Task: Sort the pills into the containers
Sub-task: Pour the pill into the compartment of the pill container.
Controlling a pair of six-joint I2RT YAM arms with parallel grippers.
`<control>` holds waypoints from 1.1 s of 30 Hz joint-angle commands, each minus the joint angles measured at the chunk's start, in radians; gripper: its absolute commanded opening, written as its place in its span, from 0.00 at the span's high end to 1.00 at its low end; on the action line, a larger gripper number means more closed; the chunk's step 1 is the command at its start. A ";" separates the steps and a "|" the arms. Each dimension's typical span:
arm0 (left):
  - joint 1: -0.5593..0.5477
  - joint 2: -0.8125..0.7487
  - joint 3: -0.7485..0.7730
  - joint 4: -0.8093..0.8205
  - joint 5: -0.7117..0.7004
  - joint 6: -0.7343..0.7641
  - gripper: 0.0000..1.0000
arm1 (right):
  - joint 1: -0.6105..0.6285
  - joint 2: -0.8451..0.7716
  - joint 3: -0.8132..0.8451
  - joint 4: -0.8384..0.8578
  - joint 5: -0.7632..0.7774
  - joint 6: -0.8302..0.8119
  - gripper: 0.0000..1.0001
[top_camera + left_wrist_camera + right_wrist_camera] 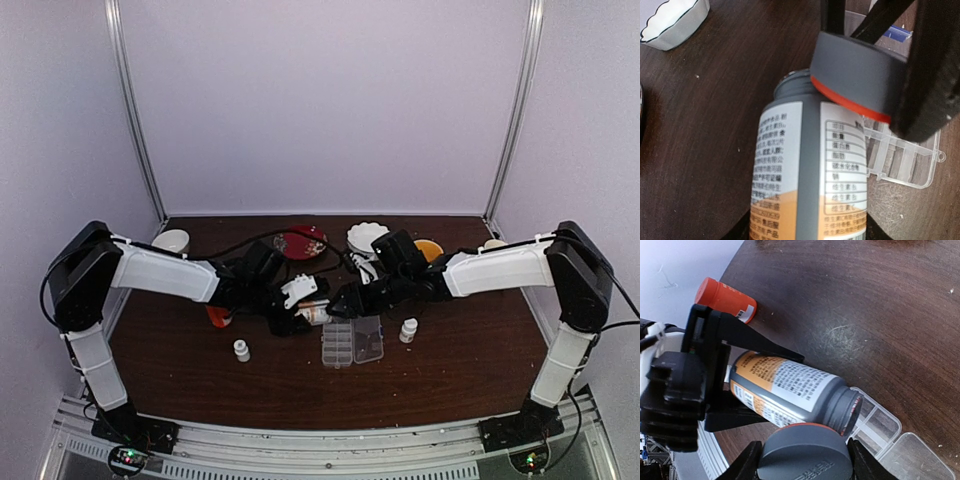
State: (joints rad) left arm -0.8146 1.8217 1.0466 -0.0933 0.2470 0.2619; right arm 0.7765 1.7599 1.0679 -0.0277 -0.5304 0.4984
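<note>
My left gripper [296,316] is shut on the body of a grey bottle with an orange and white label [810,165], holding it tilted with its open mouth over the clear pill box [352,341]. My right gripper [805,462] is shut on the bottle's grey cap [805,452], which is off the bottle and just beside its mouth. The cap also shows in the left wrist view [855,75]. The pill box lies open on the table, with its cells [880,422] under the bottle mouth. No pills show in any view.
An orange-red bottle [218,316] lies left of the left gripper. Two small white bottles [241,350] [408,329] stand on either side of the box. A red plate [300,242], a scalloped white bowl [367,237] and an orange dish [428,250] sit behind.
</note>
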 commanded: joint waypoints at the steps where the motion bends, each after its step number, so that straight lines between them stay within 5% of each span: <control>1: -0.008 0.015 0.046 -0.037 0.000 0.014 1.00 | -0.002 0.017 0.020 -0.031 0.051 -0.001 1.00; 10: -0.008 0.024 0.084 -0.090 0.002 0.019 1.00 | -0.006 -0.096 -0.122 0.294 0.007 0.097 1.00; 20: -0.009 0.037 0.103 -0.100 0.021 0.011 1.00 | -0.014 0.013 -0.109 0.241 0.001 0.155 1.00; 33: -0.012 0.044 0.127 -0.122 0.014 0.011 1.00 | -0.063 -0.132 -0.196 0.274 0.130 0.135 1.00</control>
State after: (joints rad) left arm -0.8204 1.8587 1.1439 -0.2272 0.2489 0.2638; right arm 0.7197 1.6936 0.8906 0.1940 -0.4618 0.6361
